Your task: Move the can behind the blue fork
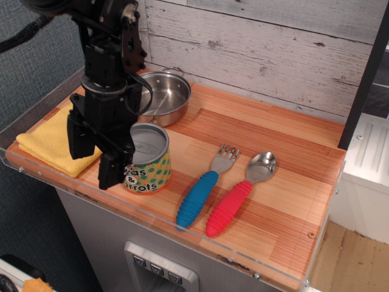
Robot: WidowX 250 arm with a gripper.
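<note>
The can [148, 162], a short tin with a grey lid and a green-and-orange dotted label, stands upright near the front left of the wooden counter [267, 201]. The blue fork [203, 188] lies to its right, blue ribbed handle toward the front edge, tines pointing back. My gripper [94, 156] is black, open and empty. It hangs low at the can's left side. Its right finger [110, 170] overlaps the can's left edge in view, and its left finger [78, 140] is over the cloth.
A shiny steel pot [158, 96] with handles stands behind the can. A folded yellow cloth [48, 143] lies at the left. A red-handled spoon [237, 196] lies right of the fork. A clear plastic lip [182, 228] runs along the front edge. A plank wall is behind.
</note>
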